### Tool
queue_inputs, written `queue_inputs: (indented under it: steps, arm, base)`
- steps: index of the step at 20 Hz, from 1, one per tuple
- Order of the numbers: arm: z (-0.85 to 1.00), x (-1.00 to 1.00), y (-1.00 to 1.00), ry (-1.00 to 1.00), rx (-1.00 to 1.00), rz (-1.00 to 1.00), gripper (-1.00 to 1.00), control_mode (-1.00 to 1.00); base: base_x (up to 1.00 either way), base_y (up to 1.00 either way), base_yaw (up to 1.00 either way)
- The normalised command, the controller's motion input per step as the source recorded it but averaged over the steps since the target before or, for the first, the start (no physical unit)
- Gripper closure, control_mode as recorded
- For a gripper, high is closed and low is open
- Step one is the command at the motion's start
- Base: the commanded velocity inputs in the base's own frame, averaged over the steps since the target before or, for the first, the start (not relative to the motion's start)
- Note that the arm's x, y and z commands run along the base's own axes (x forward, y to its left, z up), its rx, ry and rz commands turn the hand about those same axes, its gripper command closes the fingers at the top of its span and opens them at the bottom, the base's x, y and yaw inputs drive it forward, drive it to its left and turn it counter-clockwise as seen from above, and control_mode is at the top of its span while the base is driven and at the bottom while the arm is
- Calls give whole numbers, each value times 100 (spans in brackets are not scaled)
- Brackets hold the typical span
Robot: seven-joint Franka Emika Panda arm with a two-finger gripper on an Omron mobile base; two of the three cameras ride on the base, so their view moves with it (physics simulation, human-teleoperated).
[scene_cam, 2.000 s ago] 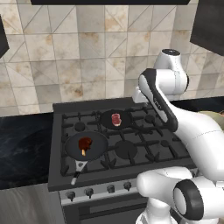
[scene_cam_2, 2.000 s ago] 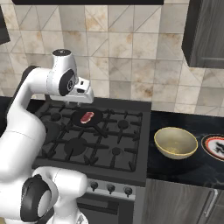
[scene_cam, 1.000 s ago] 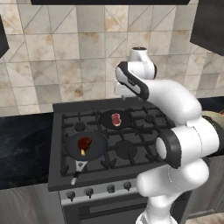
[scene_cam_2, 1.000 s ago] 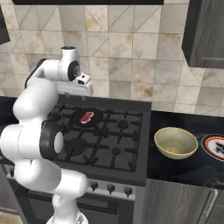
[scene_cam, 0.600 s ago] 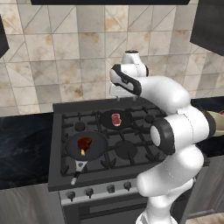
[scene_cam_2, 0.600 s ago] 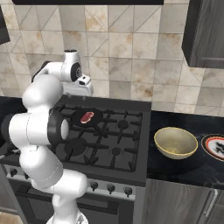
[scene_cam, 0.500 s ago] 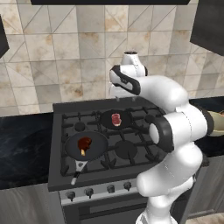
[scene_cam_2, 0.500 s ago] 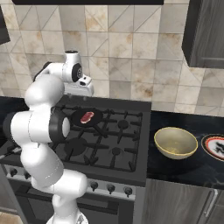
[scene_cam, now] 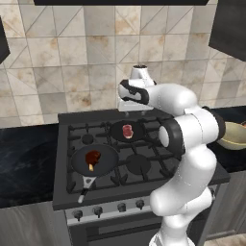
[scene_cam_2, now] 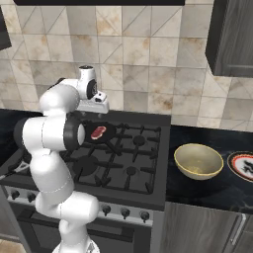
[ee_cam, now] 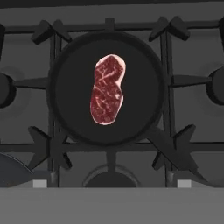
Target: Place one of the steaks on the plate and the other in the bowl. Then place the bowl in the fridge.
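The gripper (scene_cam: 129, 106) hangs high above the pink marbled steak (ee_cam: 107, 89), which lies flat in a round black frying pan (ee_cam: 70, 109) on the stove's back burner. I cannot tell whether the claw is open or closed.

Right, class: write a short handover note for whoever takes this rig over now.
Gripper: above the back pan, holding nothing; open or shut unclear.
Pink steak lies in that pan; dark steak in the front pan.
Bowl and plate sit on the counter right of the stove.
Done: nothing.
Left: one steak to plate, one to bowl, bowl into fridge.
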Motion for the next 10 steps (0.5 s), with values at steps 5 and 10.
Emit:
queue_inputs:
  steps: [5,10]
  arm:
    - [-49,37,0,1,-1,6,-100,-100]
    - [-43,29,1,5,-1,0,-100,-100]
  base:
    - [0,0,0]
    - [0,0,0]
